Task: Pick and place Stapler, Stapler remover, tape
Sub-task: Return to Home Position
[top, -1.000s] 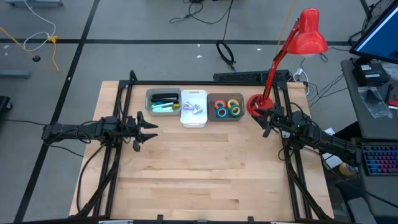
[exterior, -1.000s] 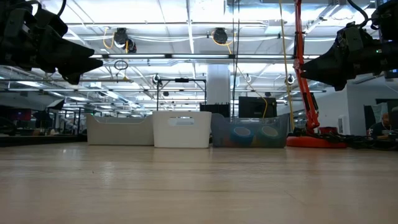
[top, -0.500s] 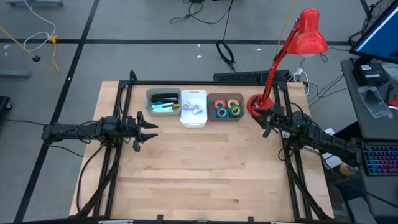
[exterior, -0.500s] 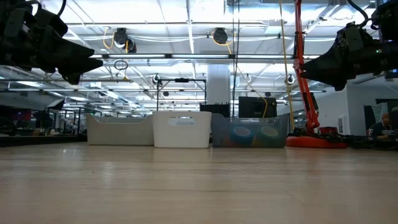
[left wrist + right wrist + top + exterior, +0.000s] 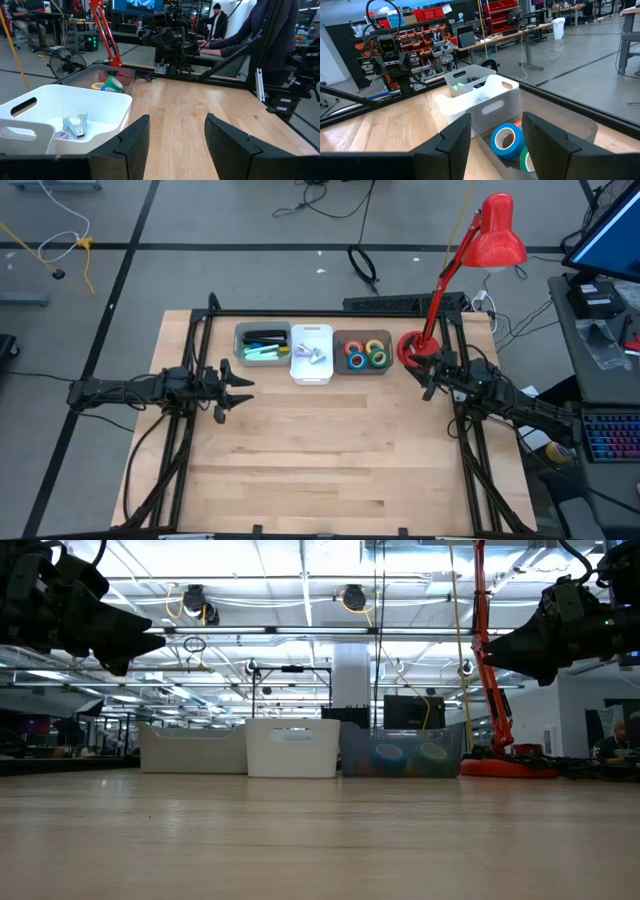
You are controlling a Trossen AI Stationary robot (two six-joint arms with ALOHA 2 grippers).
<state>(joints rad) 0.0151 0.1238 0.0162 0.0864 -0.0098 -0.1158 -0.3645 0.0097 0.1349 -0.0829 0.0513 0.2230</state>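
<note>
Three bins stand in a row at the table's far edge. The black stapler (image 5: 264, 337) lies in the grey left bin (image 5: 241, 343) with teal items. A silvery stapler remover (image 5: 75, 125) lies in the white middle bin (image 5: 311, 373). Several tape rolls (image 5: 363, 354), among them a blue one (image 5: 506, 141), lie in the right bin (image 5: 362, 371). My left gripper (image 5: 240, 388) hovers open and level at the table's left, short of the bins. My right gripper (image 5: 428, 372) hovers open at the table's right, beside the tape bin. Nothing is between either pair of fingers.
A red desk lamp stands with its base (image 5: 412, 347) at the far right corner, close to my right gripper. The bare wooden tabletop (image 5: 320, 450) spreads in front of the bins. People sit and stand at desks beyond the table (image 5: 260, 35).
</note>
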